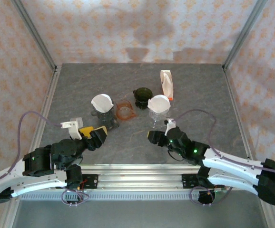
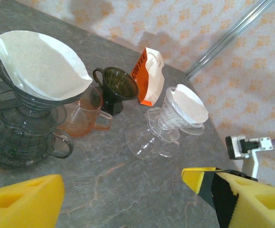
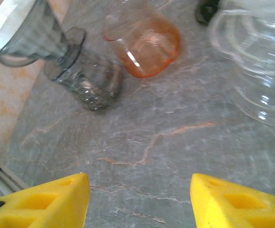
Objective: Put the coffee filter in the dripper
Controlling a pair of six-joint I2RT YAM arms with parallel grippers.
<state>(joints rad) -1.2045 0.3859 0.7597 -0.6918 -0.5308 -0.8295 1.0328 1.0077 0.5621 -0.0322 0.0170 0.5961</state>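
Observation:
A white coffee filter (image 1: 102, 101) (image 2: 40, 64) sits in a smoky grey dripper (image 2: 21, 102) (image 3: 30, 35) on a ribbed grey carafe (image 1: 105, 118) (image 3: 87, 80). Another white filter (image 1: 159, 103) (image 2: 191, 104) sits in a clear dripper (image 2: 173, 118) on a clear glass base (image 3: 259, 66). My left gripper (image 1: 98, 134) (image 2: 123, 190) hovers high above the table in front of the grey carafe, open and holding nothing. In front of the clear dripper my right gripper (image 1: 155, 136) (image 3: 140, 199) is open too, with bare table between its yellow fingers (image 3: 49, 202).
Between the two drippers stand an orange glass cup (image 1: 125, 110) (image 2: 83, 118) (image 3: 144, 42) and a dark green dripper (image 1: 142, 96) (image 2: 114, 88). A white and orange coffee bag (image 1: 166, 84) (image 2: 149, 76) stands behind. Patterned walls and metal posts enclose the grey stone table (image 1: 128, 142).

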